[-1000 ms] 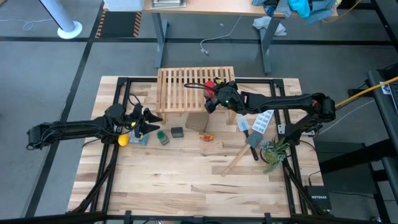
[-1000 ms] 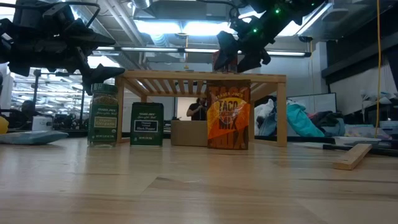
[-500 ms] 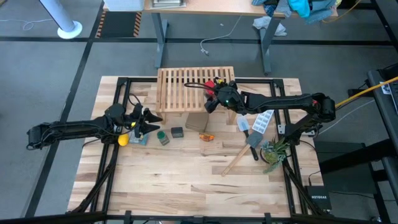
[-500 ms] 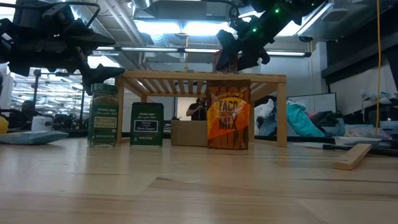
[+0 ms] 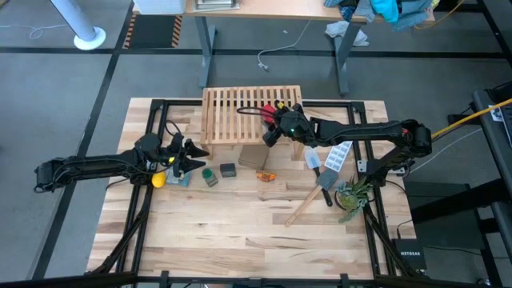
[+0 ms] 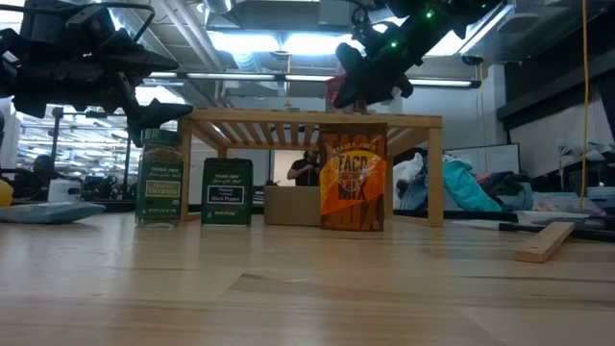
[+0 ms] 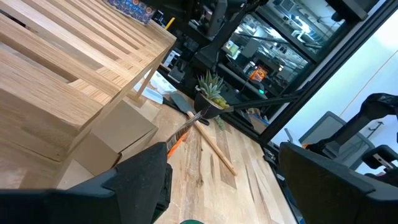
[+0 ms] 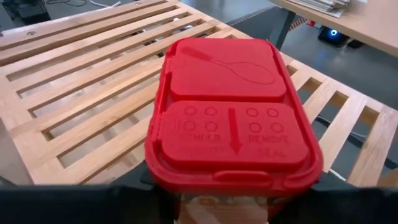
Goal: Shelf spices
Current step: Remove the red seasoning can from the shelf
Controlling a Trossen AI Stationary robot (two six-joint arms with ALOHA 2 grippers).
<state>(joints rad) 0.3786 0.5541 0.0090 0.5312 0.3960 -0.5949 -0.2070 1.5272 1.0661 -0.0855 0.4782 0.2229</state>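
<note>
The red jar (image 8: pixel 233 134) stands upright on the right part of the shelf's (image 5: pixel 240 112) slatted top, with my right gripper (image 6: pixel 360 82) shut on it. The green jar (image 6: pixel 160 178), the dark jar (image 6: pixel 228 192) and the orange packet (image 6: pixel 353 180) stand on the table in front of the shelf. My left gripper (image 5: pixel 192 152) hovers open above the table's left side, near the green jar (image 5: pixel 210 177), with nothing between its fingers. My right gripper pinches the red jar between its two fingers, on its two sides just under the lid's rim (image 8: pixel 158 180). The fingers slant down from the table's right side. The jar stays upright with its bottom at the shelf's slats (image 6: pixel 341 111).
A cardboard box (image 5: pixel 252 156) sits under the shelf's front. A white ice-cube tray (image 5: pixel 340 156), a spatula (image 5: pixel 320 174), a wooden stick (image 5: pixel 308 206) and a small plant (image 5: pixel 352 194) lie at the right. A yellow object (image 5: pixel 158 181) lies under my left arm.
My right gripper has drawn its fingers together around the red jar on the shelf, staying in place. The jar stands where it was.
</note>
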